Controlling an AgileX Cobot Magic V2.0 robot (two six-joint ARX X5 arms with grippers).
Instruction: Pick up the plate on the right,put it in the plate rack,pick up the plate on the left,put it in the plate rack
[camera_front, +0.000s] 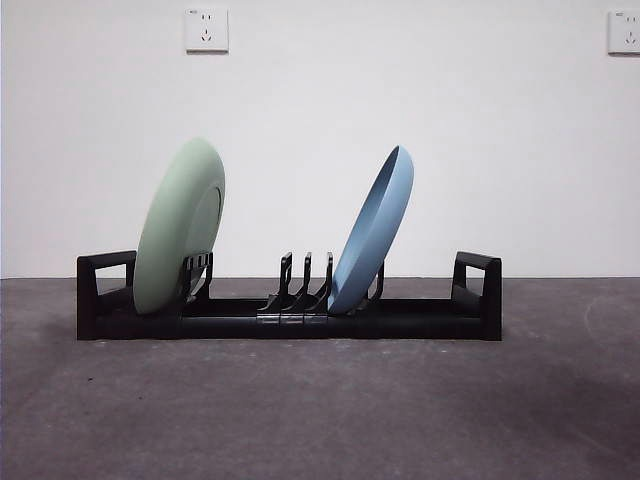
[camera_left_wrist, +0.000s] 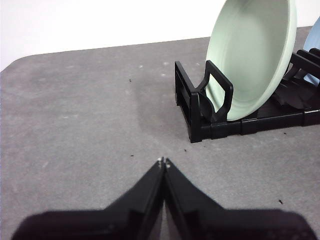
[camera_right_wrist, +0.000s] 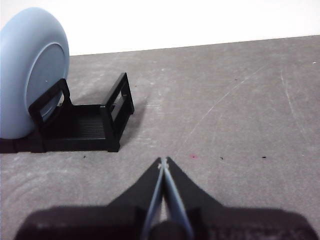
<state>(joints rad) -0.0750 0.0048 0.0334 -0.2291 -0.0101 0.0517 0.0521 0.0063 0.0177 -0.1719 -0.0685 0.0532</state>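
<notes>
The black plate rack (camera_front: 400, 318) lies across the middle of the grey table. A pale green plate (camera_front: 178, 228) stands on edge in its left end, leaning right. A blue plate (camera_front: 372, 232) stands on edge among the middle prongs, also leaning right. Neither arm shows in the front view. My left gripper (camera_left_wrist: 163, 162) is shut and empty, low over the table short of the rack's left handle (camera_left_wrist: 220, 95), with the green plate (camera_left_wrist: 250, 55) beyond. My right gripper (camera_right_wrist: 163, 161) is shut and empty, off the rack's right end (camera_right_wrist: 117, 107), the blue plate (camera_right_wrist: 32, 70) farther on.
The grey table (camera_front: 320, 410) stretches in front of the rack and to both sides of it. A white wall with two sockets (camera_front: 206, 30) stands behind. Small specks dot the table surface in both wrist views.
</notes>
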